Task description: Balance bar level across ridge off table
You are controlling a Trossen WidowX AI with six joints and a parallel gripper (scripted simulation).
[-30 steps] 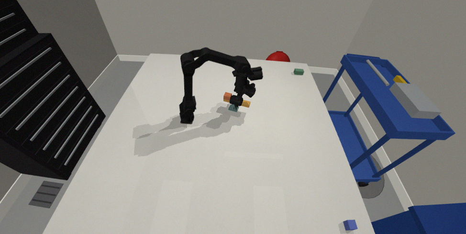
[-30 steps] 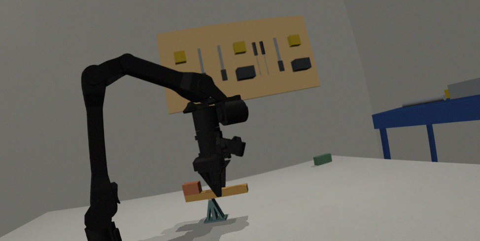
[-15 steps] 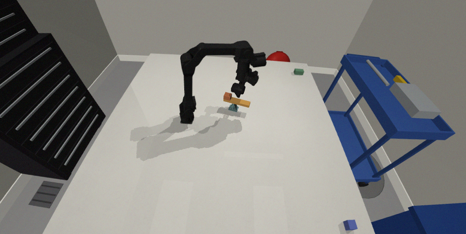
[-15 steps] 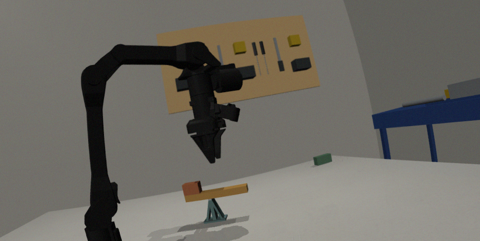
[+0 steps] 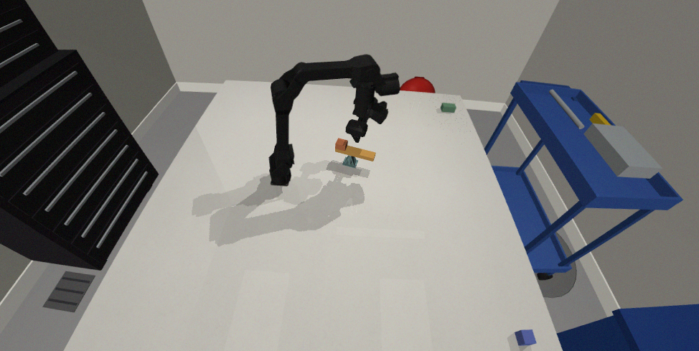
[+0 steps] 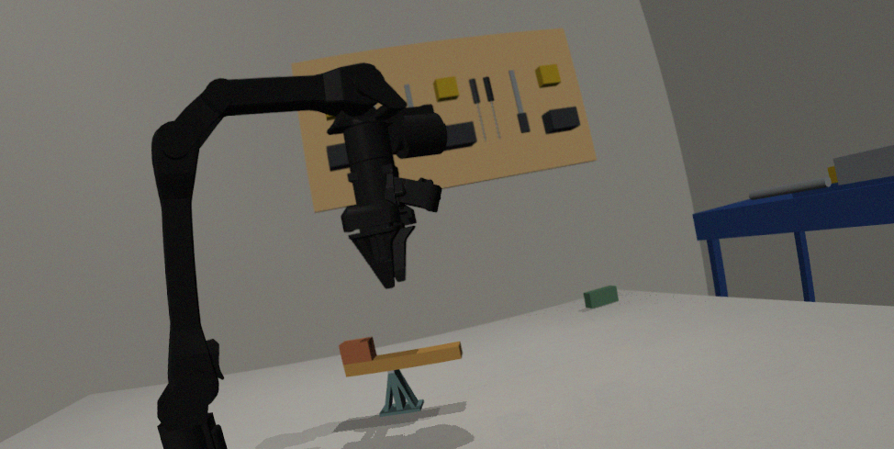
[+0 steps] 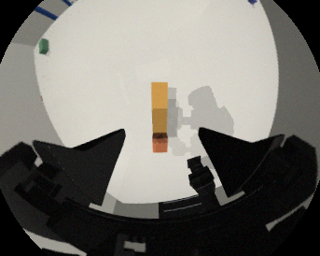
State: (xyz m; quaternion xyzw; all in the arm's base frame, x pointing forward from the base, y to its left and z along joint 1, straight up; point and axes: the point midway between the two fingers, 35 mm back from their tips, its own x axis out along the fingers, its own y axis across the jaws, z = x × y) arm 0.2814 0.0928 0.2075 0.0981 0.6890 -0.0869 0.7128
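Observation:
The yellow-orange bar point(image 5: 364, 154) point(image 6: 437, 354) point(image 7: 160, 95) lies across the top of the teal ridge point(image 5: 349, 161) point(image 6: 390, 387). It looks about level, and both ends are clear of the table. A red-orange block point(image 5: 341, 143) point(image 6: 356, 351) point(image 7: 160, 146) sits on the bar's end nearer the arm's base. The ridge stands under the bar, nearer the block end, and is hidden in the wrist view. My gripper point(image 5: 357, 140) point(image 6: 395, 284) point(image 7: 162, 132) is open and empty, above the bar and not touching it.
A green block point(image 5: 448, 108) point(image 6: 600, 297) point(image 7: 44, 46) lies at the table's far right corner. A blue-violet cube point(image 5: 525, 337) lies near the right edge at the front. A blue cart point(image 5: 606, 200) point(image 6: 794, 208) stands beyond the right edge.

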